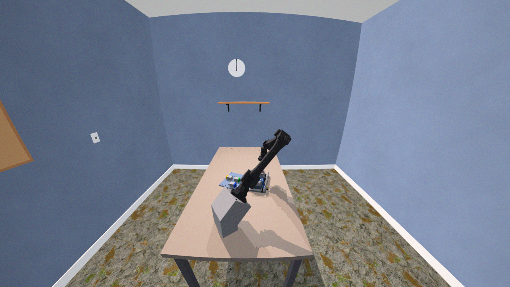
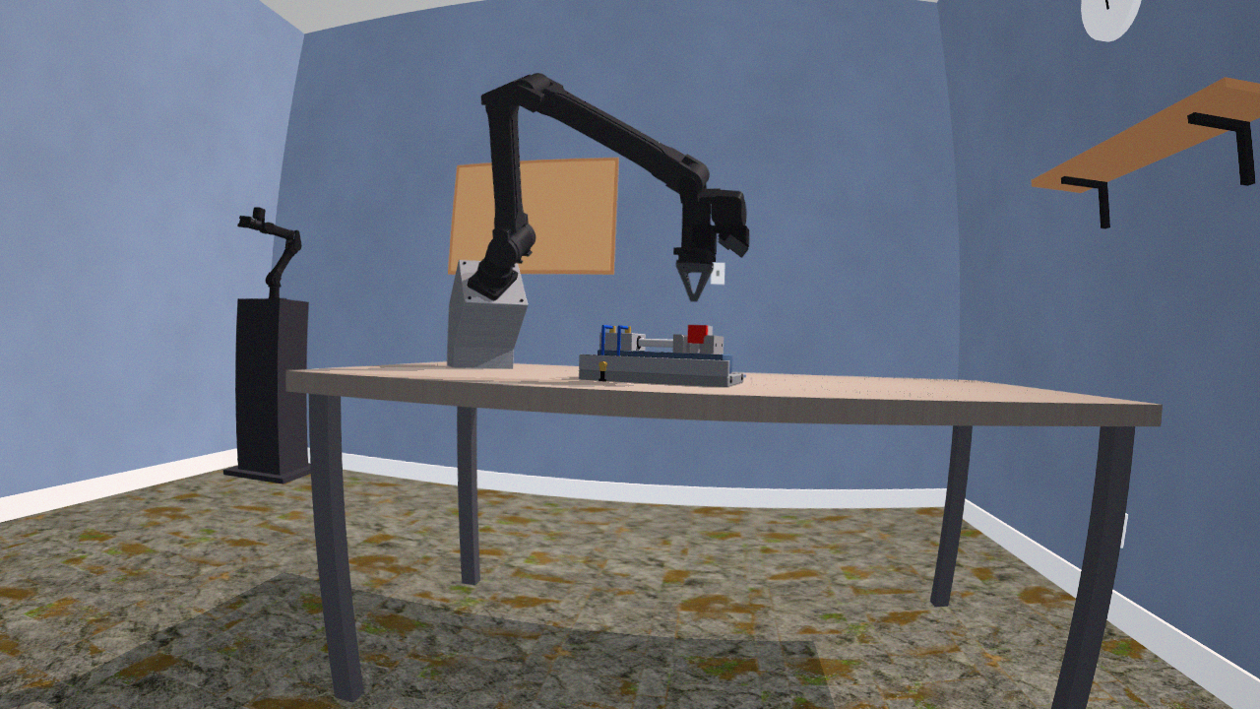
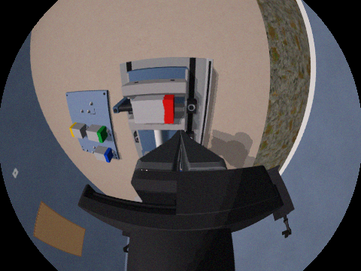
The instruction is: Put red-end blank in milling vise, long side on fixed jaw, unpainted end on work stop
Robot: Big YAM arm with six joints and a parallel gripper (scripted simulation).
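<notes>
The blank with the red end point(image 3: 153, 110) point(image 2: 697, 335) lies in the milling vise point(image 3: 201, 83) point(image 2: 656, 368) point(image 1: 264, 182) between the jaws. Its red end points to the right in the wrist view. My gripper point(image 2: 694, 295) point(image 3: 180, 135) is shut and empty. It hangs well above the vise, over the blank. The blue plate point(image 3: 90, 101) point(image 1: 224, 182) lies left of the vise. It carries blanks with a yellow end point(image 3: 74, 129), a green end point(image 3: 101, 132) and a blue end point(image 3: 107, 156).
The arm's grey base block point(image 1: 228, 212) point(image 2: 482, 321) stands on the table point(image 1: 249, 228) point(image 2: 792, 396) near the vise. A small yellow-topped knob point(image 2: 602, 367) sits at the vise's front. A black pedestal with a camera arm point(image 2: 271, 388) stands on the floor.
</notes>
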